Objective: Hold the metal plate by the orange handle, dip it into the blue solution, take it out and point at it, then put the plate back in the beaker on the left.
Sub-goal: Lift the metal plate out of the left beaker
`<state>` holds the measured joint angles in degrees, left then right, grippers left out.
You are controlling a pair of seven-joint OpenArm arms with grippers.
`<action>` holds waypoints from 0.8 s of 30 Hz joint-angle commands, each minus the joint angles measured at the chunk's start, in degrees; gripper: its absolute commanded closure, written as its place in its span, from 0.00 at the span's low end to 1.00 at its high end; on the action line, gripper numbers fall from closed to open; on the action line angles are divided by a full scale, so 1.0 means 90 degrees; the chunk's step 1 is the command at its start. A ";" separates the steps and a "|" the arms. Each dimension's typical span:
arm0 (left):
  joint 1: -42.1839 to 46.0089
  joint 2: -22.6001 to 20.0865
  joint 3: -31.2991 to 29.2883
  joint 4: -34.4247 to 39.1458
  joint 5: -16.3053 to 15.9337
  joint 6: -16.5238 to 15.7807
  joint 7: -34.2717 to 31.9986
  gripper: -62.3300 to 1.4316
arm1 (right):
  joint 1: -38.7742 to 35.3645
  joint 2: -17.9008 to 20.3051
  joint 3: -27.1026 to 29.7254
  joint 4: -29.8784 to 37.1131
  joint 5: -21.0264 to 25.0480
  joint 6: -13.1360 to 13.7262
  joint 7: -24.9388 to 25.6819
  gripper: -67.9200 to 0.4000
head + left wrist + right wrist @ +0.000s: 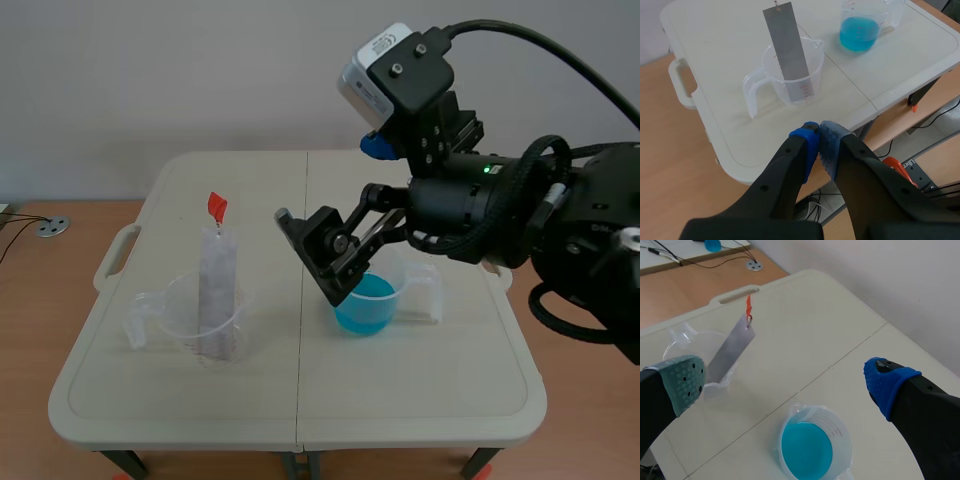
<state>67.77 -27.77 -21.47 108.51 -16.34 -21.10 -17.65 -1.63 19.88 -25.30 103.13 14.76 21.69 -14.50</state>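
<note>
A grey metal plate (217,285) with an orange handle (216,207) stands leaning in the clear beaker (200,320) on the left. To its right sits the beaker of blue solution (368,303). My right gripper (340,200) hangs open above the blue beaker, holding nothing. In the right wrist view the plate (732,352) and its handle (748,307) lie ahead of the grey-green pad, and the blue beaker (807,447) is under the open gripper (787,382). My left gripper (818,132) is shut on nothing, off the table's edge, short of the plate (787,42) and its beaker (790,80).
The beakers stand on a cream folding table (300,400) with a carrying handle (115,255) on its left side. A wooden desktop surrounds it, with a round metal socket (52,226) at the left. The left arm does not show in the scene view.
</note>
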 commanded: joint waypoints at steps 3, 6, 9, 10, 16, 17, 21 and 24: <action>0.0019 0.0070 -0.0046 0.0092 -0.0058 -0.0010 -0.0061 0.95 | 0.0321 -0.0126 0.0041 -0.0221 0.0019 -0.0024 0.0104 0.02; 0.0022 0.0085 -0.0049 0.0032 -0.0056 -0.0010 -0.0058 0.95 | 0.0491 -0.0243 -0.0058 -0.0491 0.0010 -0.0022 0.0126 0.02; 0.0044 0.0141 -0.0100 -0.0015 -0.0046 -0.0010 -0.0066 0.95 | 0.0624 -0.0325 -0.0185 -0.0784 -0.0046 -0.0022 0.0255 0.02; 0.0083 0.0141 -0.0131 -0.0015 -0.0041 -0.0010 -0.0068 0.95 | 0.0656 -0.0362 -0.0204 -0.0889 -0.0080 -0.0022 0.0321 0.02; 0.0197 0.0141 -0.0301 -0.0015 -0.0041 -0.0012 -0.0109 0.95 | 0.0862 -0.0500 -0.0379 -0.1450 -0.0170 0.0032 0.0787 0.02; 0.0194 0.0138 -0.0308 -0.0015 -0.0041 -0.0010 -0.0109 0.95 | 0.0923 -0.0520 -0.0437 -0.1542 -0.0185 0.0032 0.0799 0.02; 0.0194 0.0141 -0.0333 -0.0015 -0.0039 -0.0010 -0.0107 0.95 | 0.1144 -0.0663 -0.0605 -0.1962 -0.0333 0.0032 0.0918 0.02; 0.0194 0.0141 -0.0333 -0.0015 -0.0039 -0.0010 -0.0107 0.95 | 0.1299 -0.0777 -0.0663 -0.2314 -0.0364 0.0070 0.1202 0.02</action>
<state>69.06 -26.83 -24.05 108.07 -16.29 -21.10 -17.67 8.56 13.10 -31.42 81.93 11.31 21.98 -4.80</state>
